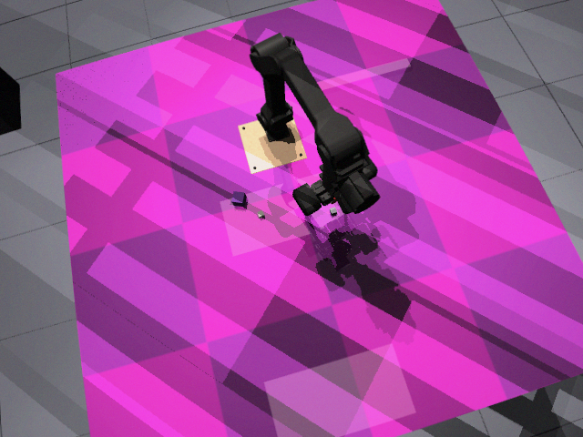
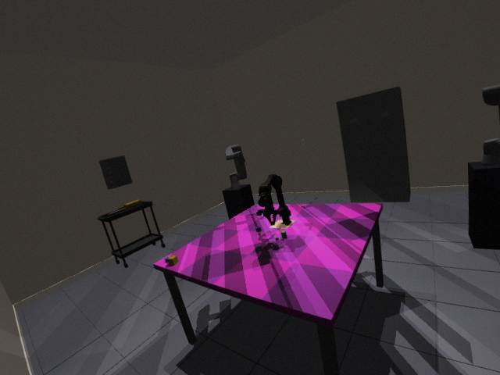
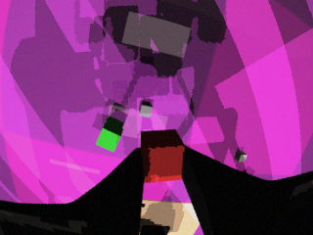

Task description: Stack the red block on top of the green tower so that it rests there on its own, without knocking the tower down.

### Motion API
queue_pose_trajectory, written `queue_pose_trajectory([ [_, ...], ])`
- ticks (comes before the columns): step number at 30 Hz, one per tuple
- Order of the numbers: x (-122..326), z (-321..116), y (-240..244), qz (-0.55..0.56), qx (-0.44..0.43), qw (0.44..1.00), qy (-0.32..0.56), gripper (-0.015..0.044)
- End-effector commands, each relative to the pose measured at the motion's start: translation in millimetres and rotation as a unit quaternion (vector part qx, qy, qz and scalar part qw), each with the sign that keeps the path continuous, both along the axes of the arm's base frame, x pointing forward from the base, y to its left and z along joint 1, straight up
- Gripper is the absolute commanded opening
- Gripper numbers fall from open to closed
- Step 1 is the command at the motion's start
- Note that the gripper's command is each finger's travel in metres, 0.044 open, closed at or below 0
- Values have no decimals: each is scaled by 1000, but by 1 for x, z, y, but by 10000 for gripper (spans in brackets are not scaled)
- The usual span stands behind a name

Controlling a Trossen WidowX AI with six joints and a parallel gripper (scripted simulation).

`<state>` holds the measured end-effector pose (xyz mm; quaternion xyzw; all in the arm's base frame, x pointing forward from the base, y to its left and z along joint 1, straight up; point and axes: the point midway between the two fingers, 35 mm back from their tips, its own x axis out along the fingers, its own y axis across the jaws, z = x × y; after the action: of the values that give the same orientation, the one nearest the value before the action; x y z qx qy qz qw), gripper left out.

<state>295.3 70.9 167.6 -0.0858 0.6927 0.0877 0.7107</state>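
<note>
Block (image 3: 165, 163), red and likely light, stiff and easily gripped by opposite sides, hangs clamped in the nearly closed claw (image 1: 324, 199) (image 2: 278, 219) (image 3: 159, 153) (onlookers hush), above the table (image 1: 141, 300) (image 2: 242, 250) (image 3: 259, 64), apart from the green tower (image 2: 283, 234) (image 3: 111, 134).

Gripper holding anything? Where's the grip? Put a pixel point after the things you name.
Yes, the red block (image 3: 165, 163): the gripper (image 3: 159, 153) has it by two opposite sides, near the fingertips.
</note>
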Motion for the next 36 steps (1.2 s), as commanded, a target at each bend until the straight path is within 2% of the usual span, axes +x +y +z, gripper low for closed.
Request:
queue_pose_trajectory([
  [1,-16,1,18,-3,1,1000,-4,0],
  [8,-38,-1,45,-3,2,1000,-2,0],
  [14,-40,-4,48,-3,2,1000,-2,0],
  [36,-38,-67,49,-3,2,1000,-2,0],
])
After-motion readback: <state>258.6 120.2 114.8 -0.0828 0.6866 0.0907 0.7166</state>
